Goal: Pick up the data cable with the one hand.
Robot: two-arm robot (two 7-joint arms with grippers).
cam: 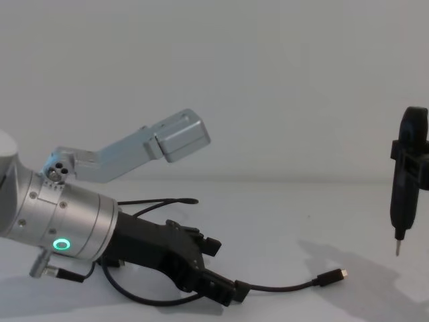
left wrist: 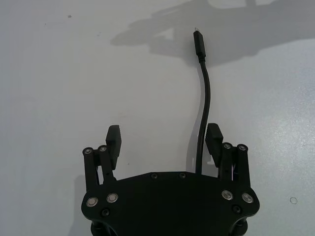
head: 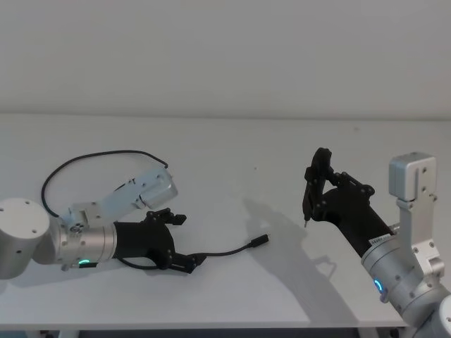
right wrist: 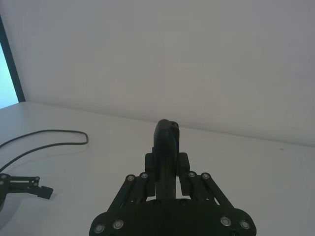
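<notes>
The data cable (head: pixel 227 251) lies on the white table, and its plug (head: pixel 259 241) with a silver tip points toward the table's middle. My left gripper (head: pixel 181 241) is low over the table and open. The cable (left wrist: pixel 205 93) runs out between its two fingers, close beside one finger (left wrist: pixel 214 139) and far from the other. From the side, the left gripper (cam: pixel 218 270) straddles the cable (cam: pixel 281 287), whose plug (cam: pixel 332 276) rests flat. My right gripper (head: pixel 325 191) hovers above the table at the right, shut on a black pen-like tool (cam: pixel 405 176) pointing down.
A thin black lead (head: pixel 90 156) loops from the left arm's silver wrist across the table behind it. The table's front edge (head: pixel 225 327) runs just below both arms. A plain wall (head: pixel 225 56) stands behind the table.
</notes>
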